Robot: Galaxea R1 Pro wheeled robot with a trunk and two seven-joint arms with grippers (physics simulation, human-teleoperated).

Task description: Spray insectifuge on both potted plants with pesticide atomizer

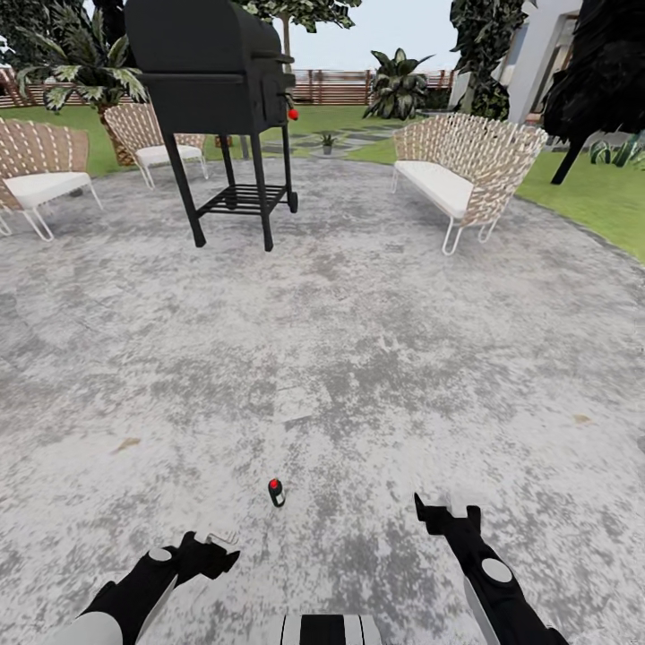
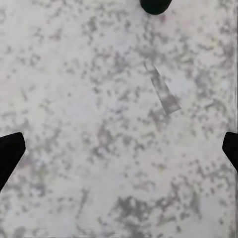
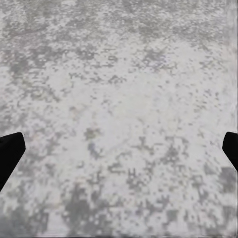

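Note:
The pesticide atomizer, a small dark bottle with a red top, stands upright on the grey mottled patio just ahead of me, between my two arms. My left gripper hangs low to its left and a little nearer, open over bare stone. My right gripper is open to the bottle's right, also over bare stone. A dark rounded shape shows at the edge of the left wrist view. Far off on the lawn path sits a small potted plant.
A black grill on legs stands ahead to the left. Wicker chairs are at the far left and a wicker bench at the right. Lawn, bushes and a slatted fence ring the patio.

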